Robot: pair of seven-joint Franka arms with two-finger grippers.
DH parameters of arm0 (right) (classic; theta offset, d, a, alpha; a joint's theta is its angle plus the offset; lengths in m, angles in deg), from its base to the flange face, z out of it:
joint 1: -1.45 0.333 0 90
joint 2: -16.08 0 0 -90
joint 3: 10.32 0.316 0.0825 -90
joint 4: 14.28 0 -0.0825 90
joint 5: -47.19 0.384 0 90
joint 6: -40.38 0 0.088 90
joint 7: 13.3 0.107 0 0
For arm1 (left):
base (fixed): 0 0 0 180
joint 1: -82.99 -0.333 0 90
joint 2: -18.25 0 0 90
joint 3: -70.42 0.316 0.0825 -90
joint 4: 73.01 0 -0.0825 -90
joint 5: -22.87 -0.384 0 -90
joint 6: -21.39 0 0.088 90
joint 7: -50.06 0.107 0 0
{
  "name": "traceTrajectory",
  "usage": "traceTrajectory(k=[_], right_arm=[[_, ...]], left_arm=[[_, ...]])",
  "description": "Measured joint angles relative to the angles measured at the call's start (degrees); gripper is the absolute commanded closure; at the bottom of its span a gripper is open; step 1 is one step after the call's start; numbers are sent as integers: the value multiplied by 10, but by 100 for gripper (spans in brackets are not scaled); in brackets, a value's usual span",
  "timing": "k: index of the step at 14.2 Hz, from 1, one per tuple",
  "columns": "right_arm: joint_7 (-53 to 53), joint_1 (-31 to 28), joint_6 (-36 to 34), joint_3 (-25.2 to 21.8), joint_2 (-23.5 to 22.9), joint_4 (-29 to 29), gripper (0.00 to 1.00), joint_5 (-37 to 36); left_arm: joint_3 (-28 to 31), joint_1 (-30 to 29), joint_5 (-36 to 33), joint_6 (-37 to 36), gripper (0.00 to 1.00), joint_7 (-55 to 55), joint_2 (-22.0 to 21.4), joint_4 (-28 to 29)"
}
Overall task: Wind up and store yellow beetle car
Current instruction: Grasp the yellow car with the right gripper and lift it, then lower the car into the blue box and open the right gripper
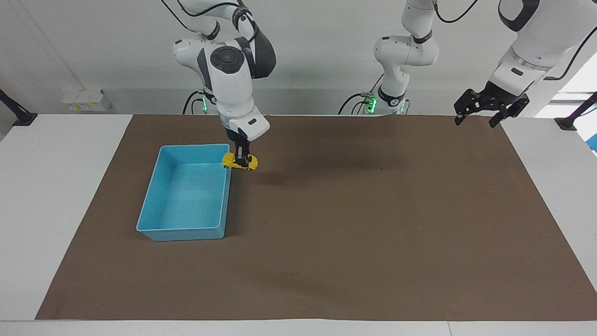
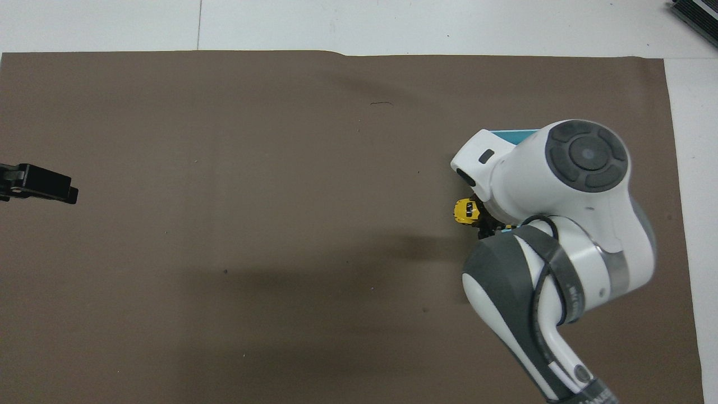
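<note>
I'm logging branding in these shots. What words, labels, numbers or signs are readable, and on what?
No text can be read for certain.
dark grey band on the right arm: pale lettering, too blurred to read.
small white box on the wall: label marks, too small to read.
tiny yellow beetle car and light blue plastic bin: no markings visible.

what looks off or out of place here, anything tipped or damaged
Nothing stands out. The right gripper holds the yellow beetle car in the air over the blue bin's wall nearer the middle of the table, slightly tilted. The bin sits upright and holds nothing. The left gripper waits raised over its end of the brown mat.
</note>
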Motion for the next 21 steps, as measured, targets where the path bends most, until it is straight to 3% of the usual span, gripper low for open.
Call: traceTrajectory(k=[3,6,13,21], right_arm=[[-94,-76,-1,-4,6,17,100,0],[-161,-127,47,-5,20,71,100,0],[-170,-132,210,-2,27,203,100,0],[-177,-134,281,-3,0,246,100,0]], left_arm=[[0,0,0,0,0,0,0,0],[0,0,0,0,0,0,0,0],[0,0,0,0,0,0,0,0],[0,0,0,0,0,0,0,0]])
